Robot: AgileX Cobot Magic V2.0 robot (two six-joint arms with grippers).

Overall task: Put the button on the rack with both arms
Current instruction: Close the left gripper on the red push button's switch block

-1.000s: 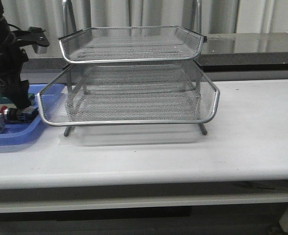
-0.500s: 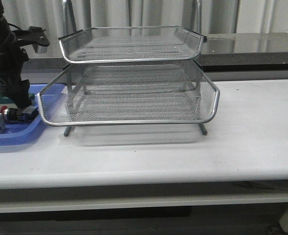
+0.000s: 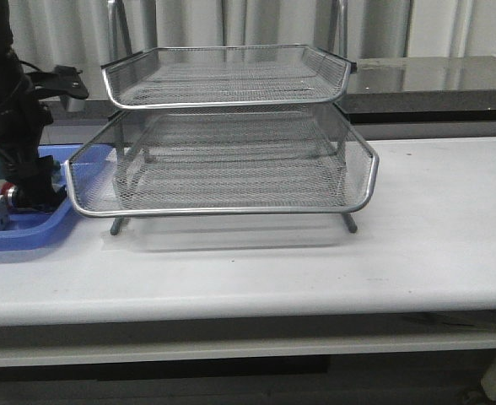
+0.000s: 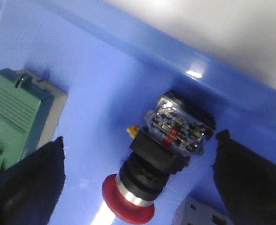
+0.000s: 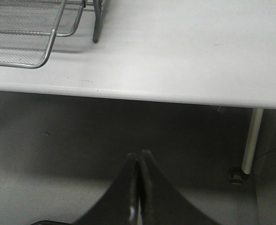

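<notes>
Your rack (image 3: 231,135) stands mid-table, and beside it on the left the blue tray (image 4: 105,61) holds the button (image 4: 164,157), lying on its side between the spread-wide fingers (image 4: 30,183) of the left gripper (image 4: 138,187). The right gripper (image 5: 139,187) hangs off the table edge, pinched together and empty. Judge the button small, rigid and light, its red cap apt to slip, so clamp the squarer black body.

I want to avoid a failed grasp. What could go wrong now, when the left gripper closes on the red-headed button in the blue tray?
1. The red-headed push button lies tilted between the open left gripper fingers, so closing may roll it or squeeze it out.
2. The grey part and green block lie near in the blue plastic tray; a finger might hit one.
</notes>
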